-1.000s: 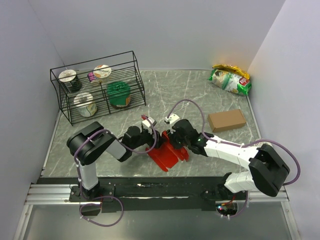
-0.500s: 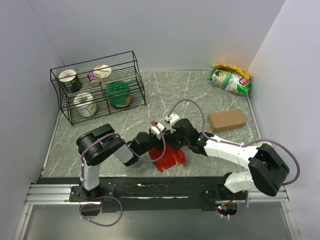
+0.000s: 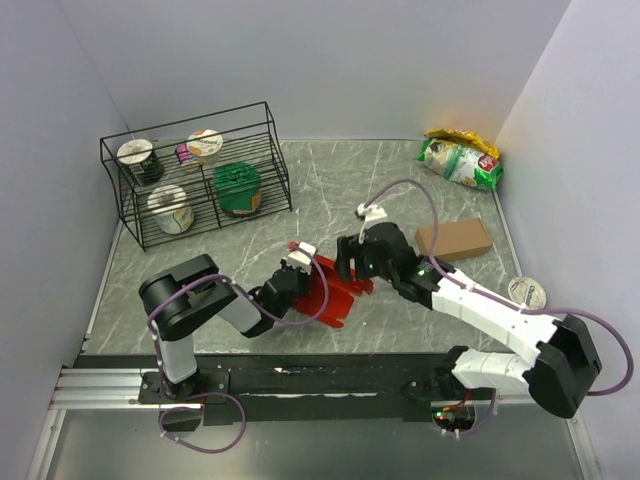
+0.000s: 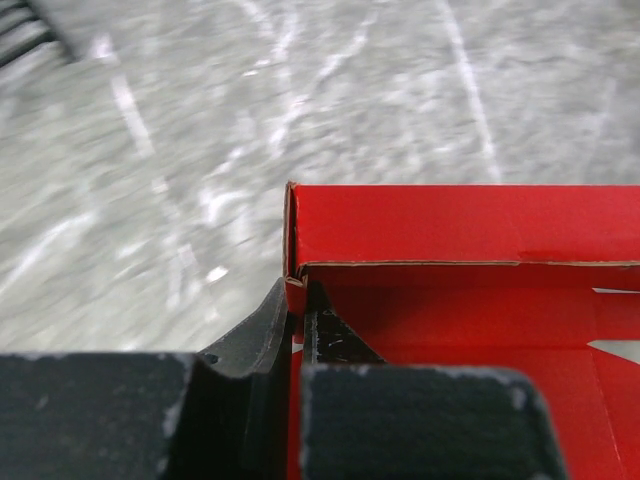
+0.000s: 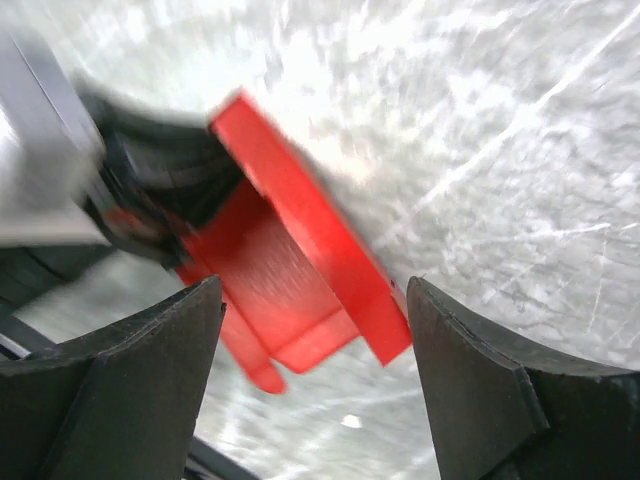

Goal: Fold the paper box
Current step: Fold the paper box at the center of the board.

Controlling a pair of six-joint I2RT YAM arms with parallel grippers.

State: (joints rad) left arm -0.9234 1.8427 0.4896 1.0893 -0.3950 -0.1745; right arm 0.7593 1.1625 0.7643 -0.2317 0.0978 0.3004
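The red paper box (image 3: 338, 290) lies partly folded on the marble table between the two arms. My left gripper (image 3: 300, 270) is shut on the box's left side wall; in the left wrist view that gripper (image 4: 297, 312) pinches the thin red wall of the box (image 4: 450, 230) near its corner. My right gripper (image 3: 350, 262) hovers just right of the box, open. The right wrist view has the box (image 5: 290, 270) lying beyond its wide-apart fingers (image 5: 150, 380), with nothing between them in that gripper (image 5: 315, 290).
A black wire rack (image 3: 195, 175) with several cups stands at the back left. A brown cardboard box (image 3: 454, 241) and a snack bag (image 3: 460, 160) lie to the right. A round lid (image 3: 527, 291) rests beside the right arm.
My left gripper has shut on the box's wall. My right gripper has opened, let go and risen. The box has shifted and tilted.
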